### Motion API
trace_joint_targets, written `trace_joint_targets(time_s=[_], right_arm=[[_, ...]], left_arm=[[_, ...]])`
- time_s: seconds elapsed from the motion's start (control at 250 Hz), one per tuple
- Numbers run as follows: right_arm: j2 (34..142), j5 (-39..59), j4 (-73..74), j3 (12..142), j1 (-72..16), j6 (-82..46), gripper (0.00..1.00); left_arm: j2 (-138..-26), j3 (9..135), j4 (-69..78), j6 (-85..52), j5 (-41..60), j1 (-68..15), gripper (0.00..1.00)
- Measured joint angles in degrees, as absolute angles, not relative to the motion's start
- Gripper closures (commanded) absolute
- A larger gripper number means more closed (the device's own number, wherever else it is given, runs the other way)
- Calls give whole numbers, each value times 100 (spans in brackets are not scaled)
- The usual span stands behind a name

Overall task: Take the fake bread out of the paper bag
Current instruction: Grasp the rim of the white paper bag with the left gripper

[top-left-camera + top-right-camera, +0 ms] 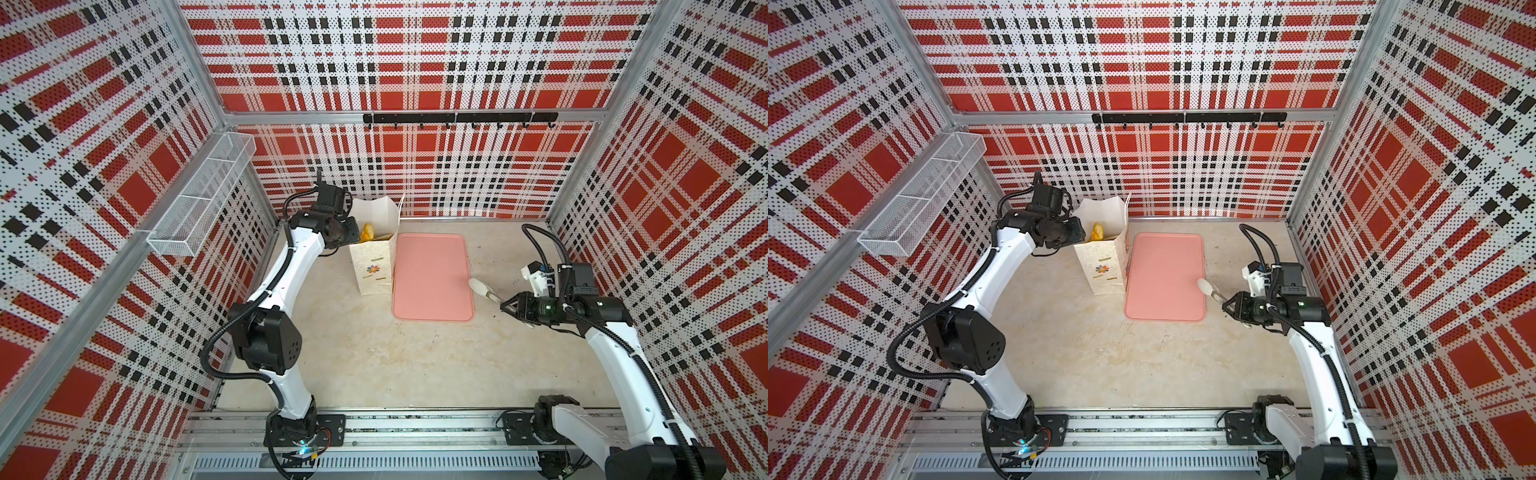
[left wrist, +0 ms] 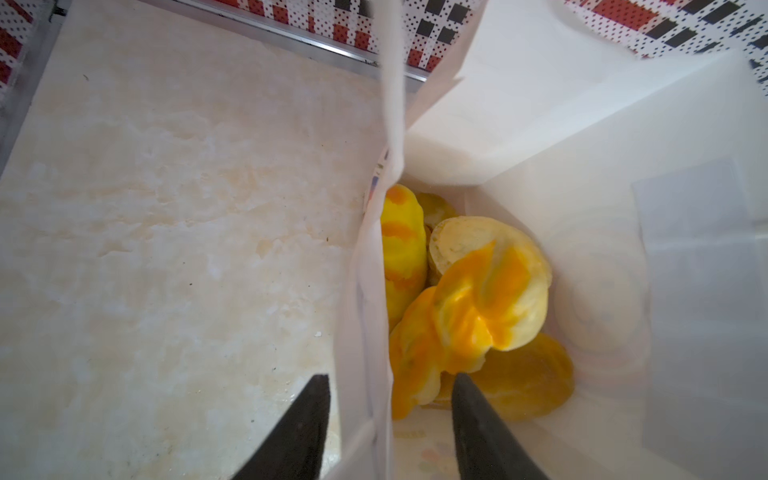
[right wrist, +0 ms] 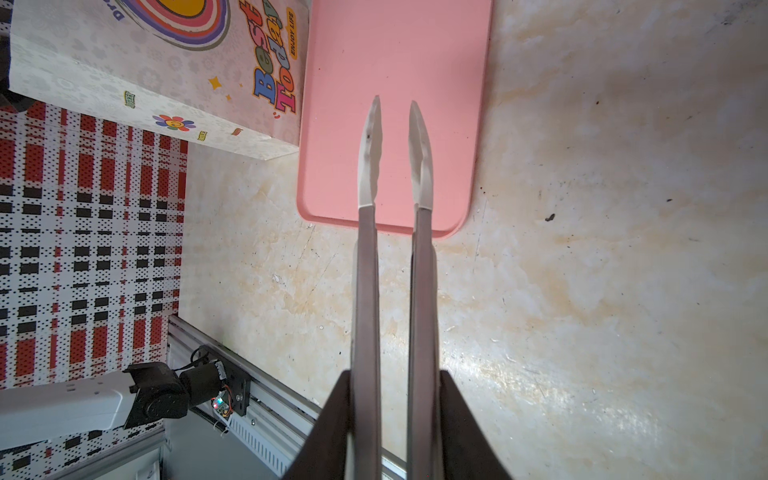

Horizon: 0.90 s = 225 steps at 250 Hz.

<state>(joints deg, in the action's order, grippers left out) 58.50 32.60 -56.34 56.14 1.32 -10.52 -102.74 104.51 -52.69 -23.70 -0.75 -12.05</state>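
The white paper bag [image 1: 374, 266] [image 1: 1104, 266] stands upright and open at the back, left of the pink tray. Several yellow-orange pieces of fake bread [image 2: 478, 299] lie piled inside it; one shows at the mouth [image 1: 367, 232] [image 1: 1098, 232]. My left gripper [image 2: 388, 376] is open at the bag's mouth and straddles its left wall [image 2: 365, 291], one finger outside and one inside just above the bread. My right gripper [image 3: 395, 374] [image 1: 509, 305] is shut on metal tongs [image 3: 368, 270] [image 1: 478, 286]. Their white tips hover slightly apart over the tray's right edge, holding nothing.
The flat pink tray [image 1: 432, 278] [image 1: 1163, 274] [image 3: 395, 50] lies bare beside the bag. A wire basket [image 1: 199, 195] hangs on the left wall, and a black hook rail [image 1: 459, 117] runs along the back wall. The arms' base rail [image 1: 415, 428] spans the front.
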Motion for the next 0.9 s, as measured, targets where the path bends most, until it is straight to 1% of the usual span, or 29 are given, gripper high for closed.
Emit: trace_joint_targets(time_s=[0.108, 0.288, 0.368, 0.444, 0.724, 0.9], right_arm=[[5850, 3260, -5638, 5610, 132, -1055, 71], [5804, 3256, -5642, 5557, 132, -1055, 71], [5754, 3260, -5642, 5494, 132, -1055, 71], [5728, 3273, -5631, 5424, 132, -1059, 71], [5730, 3404, -5533, 5319, 132, -1166, 73], [5730, 3564, -5524, 5343, 130, -1205, 74]], left_arm=[[-10451, 10586, -5251, -2342, 1, -1197, 68], [-10600, 10744, -5216, -2342, 113, -1135, 80], [-10600, 10744, -5214, -2340, 108, -1118, 89], [-10602, 10744, -5216, -2335, 113, -1090, 100], [-10602, 10744, -5225, -2220, 62, -1007, 100], [-10521, 10711, -5201, -1970, -32, -652, 100]])
